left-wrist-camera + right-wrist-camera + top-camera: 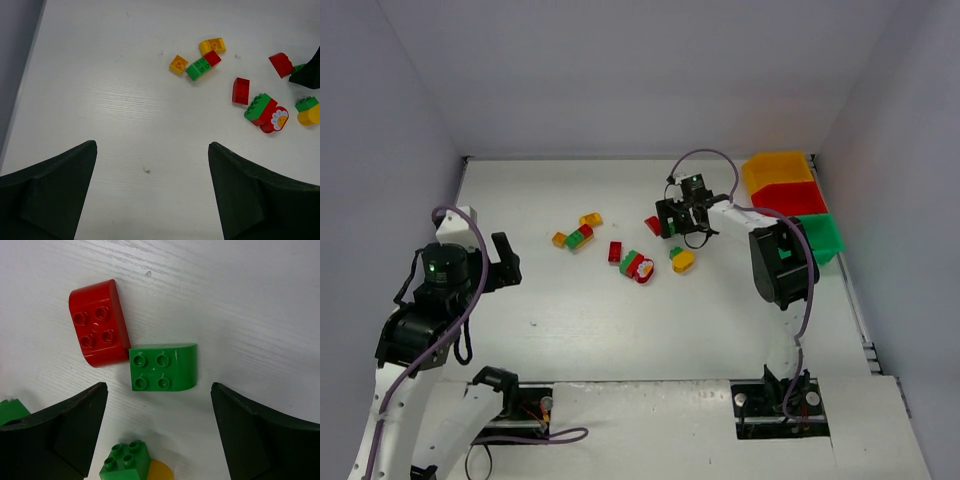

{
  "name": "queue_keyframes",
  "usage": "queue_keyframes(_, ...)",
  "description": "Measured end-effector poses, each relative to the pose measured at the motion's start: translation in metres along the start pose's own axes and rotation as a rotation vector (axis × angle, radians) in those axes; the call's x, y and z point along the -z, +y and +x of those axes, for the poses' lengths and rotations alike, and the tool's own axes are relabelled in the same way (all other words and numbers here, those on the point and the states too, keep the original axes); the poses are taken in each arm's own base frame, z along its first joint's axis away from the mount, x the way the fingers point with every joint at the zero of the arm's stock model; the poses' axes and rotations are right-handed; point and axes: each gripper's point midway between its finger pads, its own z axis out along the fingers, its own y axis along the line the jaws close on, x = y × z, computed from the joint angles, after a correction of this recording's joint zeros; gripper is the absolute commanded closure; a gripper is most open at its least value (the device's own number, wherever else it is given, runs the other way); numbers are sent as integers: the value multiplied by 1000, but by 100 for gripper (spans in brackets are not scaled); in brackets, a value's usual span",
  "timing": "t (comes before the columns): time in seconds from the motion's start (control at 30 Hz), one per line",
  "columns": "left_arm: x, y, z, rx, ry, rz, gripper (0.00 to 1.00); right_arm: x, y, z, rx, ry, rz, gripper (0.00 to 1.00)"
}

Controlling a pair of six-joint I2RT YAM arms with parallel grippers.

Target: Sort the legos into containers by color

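Note:
Red, green and yellow-orange legos lie scattered mid-table. My right gripper [682, 222] is open just above a curved green brick [162, 367], which lies a little ahead of the gap between the fingers, touching a curved red brick [98, 322]. A green brick on a yellow piece [127, 462] lies nearer the wrist. My left gripper [505, 262] is open and empty over bare table, left of the legos. In its view [152, 145] I see an orange brick [178, 64], a green-red pair [203, 65] and a red brick [241, 90].
The yellow-orange bin [778, 165], the red bin [790, 198] and the green bin [820, 238] stand in a row at the right wall. A green-red cluster with a flower piece [638, 266] lies mid-table. White walls enclose the table.

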Motion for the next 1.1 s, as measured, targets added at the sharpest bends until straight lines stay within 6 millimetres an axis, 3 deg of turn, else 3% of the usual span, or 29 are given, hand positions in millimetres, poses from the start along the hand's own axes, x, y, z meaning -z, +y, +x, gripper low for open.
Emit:
queue_keyframes(0.33, 2, 4, 2, -2, 3, -17, 14, -10, -11, -1, 19, -11, 106, 39)
queue_keyframes(0.53, 2, 5, 4, -4, 9, -23, 14, -13, -21, -7, 14, -34, 162, 62)
queue_keyframes(0.63, 2, 5, 4, -4, 10, -23, 14, -14, -23, -9, 12, -39, 179, 86)
queue_keyframes(0.8, 2, 5, 4, -4, 10, -23, 14, -11, -30, -10, -9, -50, 224, 100)
queue_keyframes(0.97, 2, 5, 4, -3, 10, -22, 14, 14, -52, 4, -51, -42, 319, 100)
queue_keyframes(1.1, 2, 4, 4, -3, 11, -19, 14, 67, -93, 3, -178, -103, 405, 100)
